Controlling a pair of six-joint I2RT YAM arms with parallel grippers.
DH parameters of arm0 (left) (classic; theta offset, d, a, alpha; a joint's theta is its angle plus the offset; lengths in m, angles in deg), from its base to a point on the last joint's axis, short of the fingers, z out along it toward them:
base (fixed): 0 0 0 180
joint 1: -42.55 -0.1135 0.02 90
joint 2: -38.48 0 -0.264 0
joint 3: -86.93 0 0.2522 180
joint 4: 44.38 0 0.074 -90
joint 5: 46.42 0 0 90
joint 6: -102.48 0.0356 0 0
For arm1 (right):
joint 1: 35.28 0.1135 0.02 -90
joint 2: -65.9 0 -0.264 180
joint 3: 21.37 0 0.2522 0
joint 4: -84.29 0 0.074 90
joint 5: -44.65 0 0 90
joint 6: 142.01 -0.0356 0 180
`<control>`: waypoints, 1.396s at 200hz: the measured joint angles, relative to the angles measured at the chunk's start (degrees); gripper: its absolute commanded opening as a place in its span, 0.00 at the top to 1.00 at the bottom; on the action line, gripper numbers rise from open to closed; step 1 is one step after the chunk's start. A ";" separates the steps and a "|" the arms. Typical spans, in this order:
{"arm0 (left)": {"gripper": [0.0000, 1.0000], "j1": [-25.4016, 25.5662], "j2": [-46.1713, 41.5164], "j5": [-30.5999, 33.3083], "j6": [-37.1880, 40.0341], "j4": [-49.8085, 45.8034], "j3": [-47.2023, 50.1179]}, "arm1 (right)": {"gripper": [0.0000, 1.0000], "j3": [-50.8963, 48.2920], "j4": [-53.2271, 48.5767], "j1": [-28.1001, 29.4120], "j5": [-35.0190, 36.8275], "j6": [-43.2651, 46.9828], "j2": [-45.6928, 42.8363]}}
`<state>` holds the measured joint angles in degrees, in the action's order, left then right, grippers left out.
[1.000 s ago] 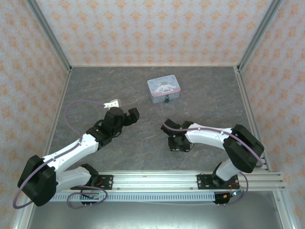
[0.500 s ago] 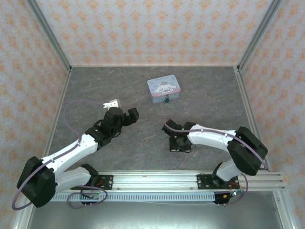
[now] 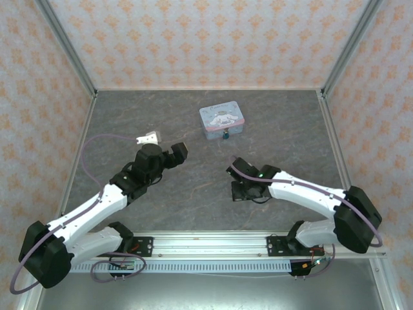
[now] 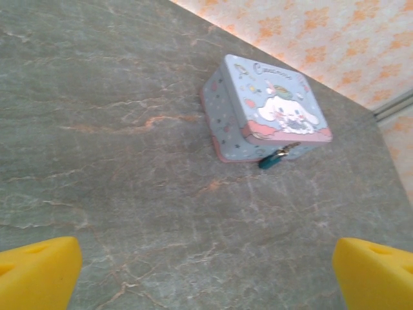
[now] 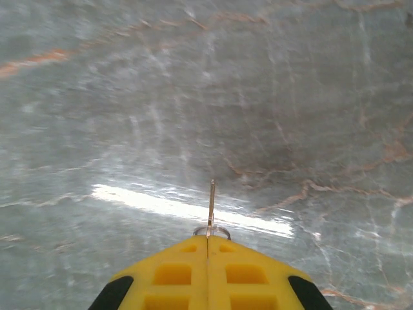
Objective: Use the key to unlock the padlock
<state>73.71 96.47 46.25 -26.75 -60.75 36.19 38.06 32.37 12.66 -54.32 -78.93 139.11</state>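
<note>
Your right gripper (image 5: pixel 208 248) clamps the thin key (image 5: pixel 210 205); it could twist meeting the tiny padlock (image 4: pixel 273 159). Left gripper (image 4: pixel 206 268) gapes apart.

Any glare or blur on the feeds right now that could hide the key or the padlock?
Right wrist: a bright glare streak crosses the table just behind the key, whose thin blade is readable; the surface looks soft. Left wrist: the padlock and tin are fairly sharp, the yellow fingertips blurred. Top external: even light, no glare, the padlock a mere speck.
</note>
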 measured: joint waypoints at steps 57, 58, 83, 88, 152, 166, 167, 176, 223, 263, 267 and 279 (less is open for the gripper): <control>0.06 0.00 -1.29 -13.16 -0.22 4.66 -2.75 | 1.00 -1.90 12.39 -8.07 -18.05 8.50 -15.08; 0.06 0.00 -1.29 -13.64 -0.33 4.90 -2.82 | 1.00 -1.90 12.83 -8.24 -18.67 8.70 -15.45; 0.11 0.00 -1.29 -20.90 -1.14 9.46 -4.07 | 1.00 -1.75 19.19 -11.50 -28.02 10.80 -18.62; 0.12 -0.02 -1.29 -22.45 -1.42 10.34 -4.50 | 1.00 -1.64 20.37 -12.15 -29.94 11.15 -18.73; 0.25 1.88 -0.96 -35.34 -3.02 18.45 -9.51 | 1.00 1.92 32.11 -13.40 -43.21 10.05 -18.51; 0.28 2.58 -0.31 -36.81 -2.99 19.30 -9.86 | 1.00 2.60 34.38 -13.40 -44.24 9.01 -18.32; 0.28 2.60 -0.24 -36.83 -2.99 19.39 -9.88 | 1.00 2.64 34.47 -13.40 -44.28 8.94 -18.32; 0.30 3.04 0.33 -37.53 -2.95 20.06 -9.88 | 1.00 3.02 35.45 -13.40 -44.59 8.48 -18.25; 0.41 4.90 2.99 -39.82 -2.84 20.50 -10.34 | 1.00 3.10 40.48 -13.40 -44.89 5.03 -17.70; 0.54 5.42 3.56 -40.28 -2.71 20.65 -11.08 | 1.00 3.13 41.99 -13.40 -44.87 3.52 -16.72; 0.55 5.49 3.56 -40.28 -2.78 20.65 -11.13 | 1.00 3.13 42.07 -13.40 -44.85 3.48 -16.61; 0.60 5.62 3.56 -40.59 -2.51 20.65 -11.32 | 1.00 3.13 42.16 -13.40 -44.83 3.04 -16.28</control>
<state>79.32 100.04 5.67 -29.26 -40.09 24.87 41.18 74.54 -0.74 -99.15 -75.89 122.83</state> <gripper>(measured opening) 0.441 0.046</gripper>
